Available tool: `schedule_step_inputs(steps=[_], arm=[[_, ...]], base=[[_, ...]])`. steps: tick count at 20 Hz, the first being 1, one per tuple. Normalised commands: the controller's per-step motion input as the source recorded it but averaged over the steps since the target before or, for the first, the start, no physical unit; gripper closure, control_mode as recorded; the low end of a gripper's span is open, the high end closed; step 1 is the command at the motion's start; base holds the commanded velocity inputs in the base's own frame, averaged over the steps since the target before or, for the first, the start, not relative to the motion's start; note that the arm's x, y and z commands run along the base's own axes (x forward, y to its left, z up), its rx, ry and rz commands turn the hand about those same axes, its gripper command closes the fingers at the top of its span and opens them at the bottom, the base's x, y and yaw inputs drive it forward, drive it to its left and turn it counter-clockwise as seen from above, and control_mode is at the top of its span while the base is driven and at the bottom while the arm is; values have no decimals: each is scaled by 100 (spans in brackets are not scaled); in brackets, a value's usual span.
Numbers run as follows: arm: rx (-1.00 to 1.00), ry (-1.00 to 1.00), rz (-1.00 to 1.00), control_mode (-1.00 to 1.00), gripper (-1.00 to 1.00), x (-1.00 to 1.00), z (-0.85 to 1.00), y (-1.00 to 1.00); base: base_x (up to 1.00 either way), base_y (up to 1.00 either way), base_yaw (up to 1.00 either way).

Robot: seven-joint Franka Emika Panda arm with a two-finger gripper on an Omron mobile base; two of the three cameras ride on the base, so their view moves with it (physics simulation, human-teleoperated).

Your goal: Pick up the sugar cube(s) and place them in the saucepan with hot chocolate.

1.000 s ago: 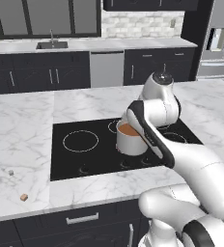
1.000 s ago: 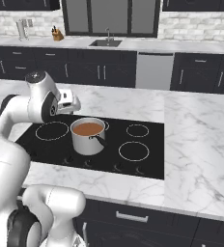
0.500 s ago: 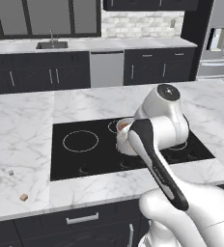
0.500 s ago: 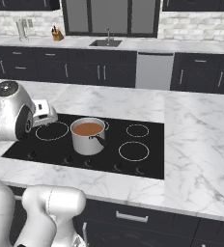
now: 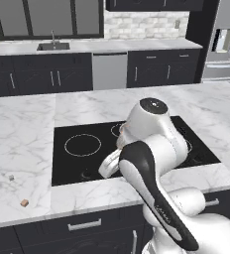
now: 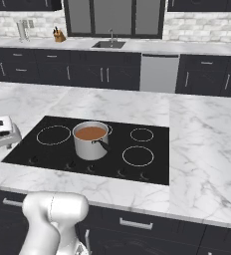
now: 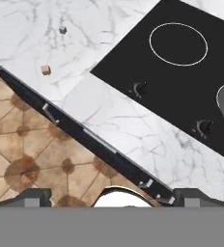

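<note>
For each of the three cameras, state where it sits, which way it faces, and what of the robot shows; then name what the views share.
Left base view: behind the arm on its left, facing forward and down over the marble counter; the arm crosses the cooktop, and two sugar cubes lie near the front edge.
Right base view: behind on the right, facing the saucepan of hot chocolate; the arm shows at lower left.
Hand view: on the hand, looking down at the counter edge and floor, past the open end effector.
Shared: cooktop and counter in all three; cubes in left and hand views.
</note>
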Motion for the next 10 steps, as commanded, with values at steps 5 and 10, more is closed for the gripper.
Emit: schedule_step_inputs(steps=[5, 10], arm=[[-8, 27, 13, -100, -100, -55, 2, 89], [0, 0, 11, -100, -100, -7, -35, 78]], base=[[0, 0, 0], [0, 0, 0]])
